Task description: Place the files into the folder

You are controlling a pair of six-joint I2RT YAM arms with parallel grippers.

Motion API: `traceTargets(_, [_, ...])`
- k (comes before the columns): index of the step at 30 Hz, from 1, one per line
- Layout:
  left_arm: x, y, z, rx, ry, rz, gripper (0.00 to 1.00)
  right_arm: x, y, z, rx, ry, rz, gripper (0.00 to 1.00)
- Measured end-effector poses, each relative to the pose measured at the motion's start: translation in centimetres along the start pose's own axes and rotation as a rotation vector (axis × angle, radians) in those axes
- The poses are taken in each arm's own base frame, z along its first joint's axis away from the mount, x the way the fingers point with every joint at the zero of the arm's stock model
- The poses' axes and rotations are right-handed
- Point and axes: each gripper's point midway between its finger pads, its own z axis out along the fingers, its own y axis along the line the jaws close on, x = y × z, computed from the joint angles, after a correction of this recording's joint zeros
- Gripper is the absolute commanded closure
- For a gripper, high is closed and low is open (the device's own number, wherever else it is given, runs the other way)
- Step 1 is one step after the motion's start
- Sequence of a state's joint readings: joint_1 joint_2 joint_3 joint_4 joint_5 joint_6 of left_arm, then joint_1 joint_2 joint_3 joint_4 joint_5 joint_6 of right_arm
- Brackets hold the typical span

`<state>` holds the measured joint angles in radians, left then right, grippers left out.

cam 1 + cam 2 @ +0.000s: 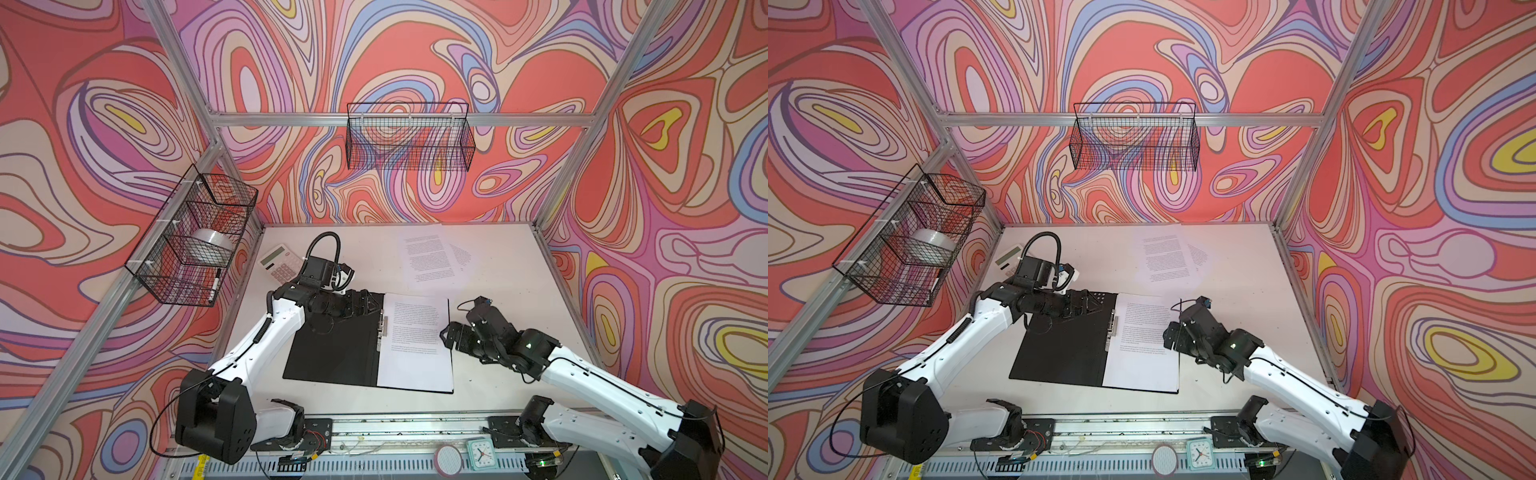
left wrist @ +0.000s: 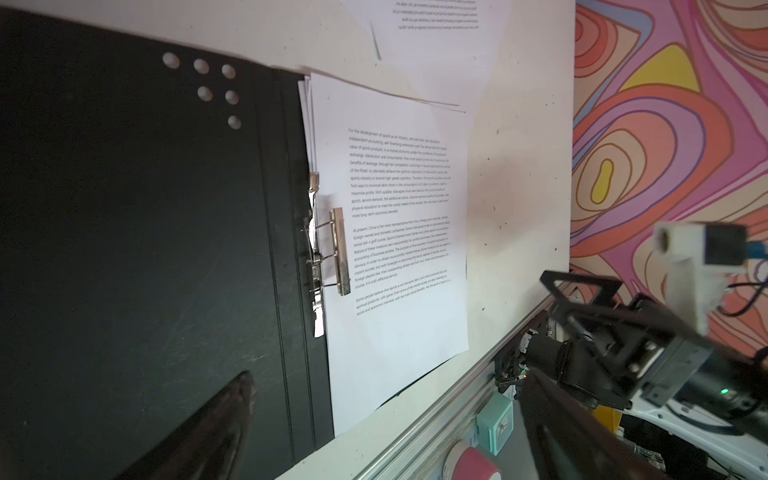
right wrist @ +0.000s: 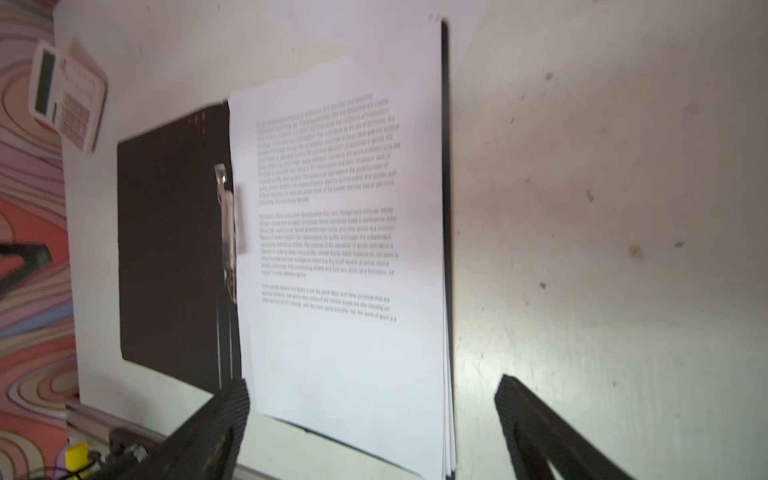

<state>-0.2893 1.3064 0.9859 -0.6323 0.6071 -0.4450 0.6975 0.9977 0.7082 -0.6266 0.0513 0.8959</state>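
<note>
Stack (image 1: pixel 415 340) sits in the open folder (image 1: pixel 332 353); more sheets (image 1: pixel 428 257) lie on the bench (image 1: pixel 498 291) (far end). Left claw (image 1: pixel 372 305) and right claw (image 1: pixel 448 336) spread, empty.

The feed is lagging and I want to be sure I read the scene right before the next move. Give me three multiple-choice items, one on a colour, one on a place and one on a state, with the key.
1. The open folder shows an inside that is: A black; B red; C blue.
2. The calculator lies: A on the folder; B at the front edge; C at the back left of the table.
3. Beside the files in the folder, the right gripper is: A shut on them; B open and empty; C out of every view.

Key: 1 A, the bare flap is black. 2 C, it sits near the back left corner, apart from the folder. 3 B, its jaws stand wide apart in the right wrist view, gripping nothing.
</note>
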Motion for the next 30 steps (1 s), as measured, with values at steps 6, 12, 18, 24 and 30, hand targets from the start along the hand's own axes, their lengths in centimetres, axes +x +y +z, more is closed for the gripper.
traceTargets(6, [3.6,3.8,2.9,-0.078,0.082,-0.136,0.02,-6.2,-4.2,4.3,0.057,0.01,0.048,0.04])
traceTargets(12, [5.8,6.1,4.2,-0.138,0.109,-0.218,0.02,-7.3,-4.7,8.0,0.02,0.084,0.013,0.05])
traceTargets(18, [6.2,7.0,4.3,-0.17,0.092,-0.257,0.02,-8.5,-3.1,10.4,-0.063,0.094,-0.008,0.09])
traceTargets(24, [6.2,7.8,4.4,-0.202,0.07,-0.283,0.02,-8.3,-2.8,12.4,-0.092,0.126,-0.002,0.1])
traceTargets(30, [5.4,7.6,3.7,-0.217,0.03,-0.281,0.02,-7.3,-1.6,13.4,-0.12,0.15,0.003,0.11])
